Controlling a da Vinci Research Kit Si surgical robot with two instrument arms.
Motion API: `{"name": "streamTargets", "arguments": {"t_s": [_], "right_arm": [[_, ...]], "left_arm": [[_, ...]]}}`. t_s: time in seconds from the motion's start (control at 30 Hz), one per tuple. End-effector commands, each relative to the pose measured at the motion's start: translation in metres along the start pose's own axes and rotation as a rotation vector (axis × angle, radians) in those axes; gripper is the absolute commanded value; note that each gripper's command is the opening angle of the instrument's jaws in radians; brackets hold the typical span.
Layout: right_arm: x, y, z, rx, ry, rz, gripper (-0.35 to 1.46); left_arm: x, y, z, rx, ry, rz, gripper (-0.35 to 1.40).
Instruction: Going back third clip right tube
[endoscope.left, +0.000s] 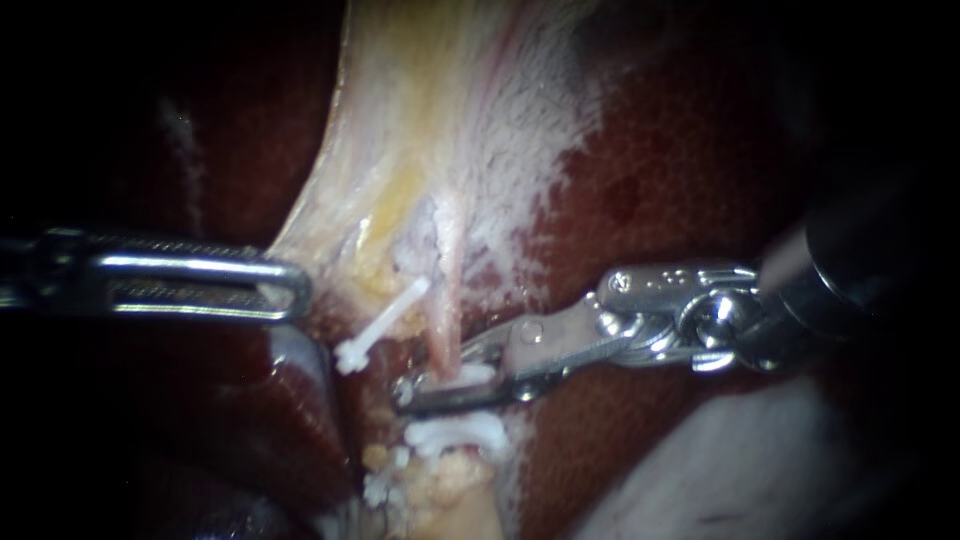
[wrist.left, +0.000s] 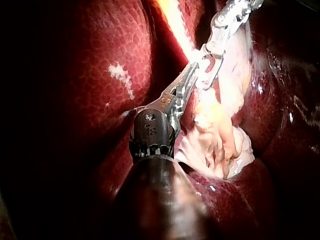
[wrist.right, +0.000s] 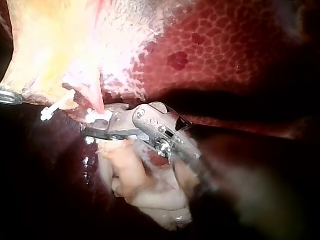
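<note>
Clip: white, short, bar-shaped, bright against the dark red around it. Sits crosswise on the right tube, at the low end of that thin pink strand, which runs down out of the pale tissue. Lies in the gap between the jaws of the right instrument, one jaw above and one below. Jaws released, parted, not pressed together. Appears in the right wrist view as a small white block at the tip of the right instrument, with the right tube coming down into it.

Just under the lower jaw in the endoscope view, a lower clip: white too, also crosswise, thicker in look. To the left of the tube, a slanted clip: long, thin, tilted, knobbed at its low end. Beneath both, yellowish fatty lumps, seen also under the right instrument as pale folds.

Further left, the left instrument: long slotted jaws lying together, clenched on the edge of the pale tissue and drawing it taut. Keeps apart from the clip, with the slanted clip in between. In its own wrist view, reaches ahead into pale tissue beside the fatty lumps.

All around, liver: dark red, mottled, glistening.
</note>
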Motion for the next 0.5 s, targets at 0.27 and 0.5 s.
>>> {"name": "streamTargets", "arguments": {"t_s": [0.27, 0.5], "right_arm": [[0.0004, 0.0001, -0.0004, -0.046, 0.058, -0.148, 0.60], [0.0007, -0.0001, -0.0024, -0.066, 0.065, -0.204, 0.60]], "left_arm": [[0.0001, 0.0000, 0.0000, 0.000, 0.000, 0.001, -0.35], [0.0001, 0.0000, -0.0001, 0.000, 0.000, 0.001, -0.35]]}}
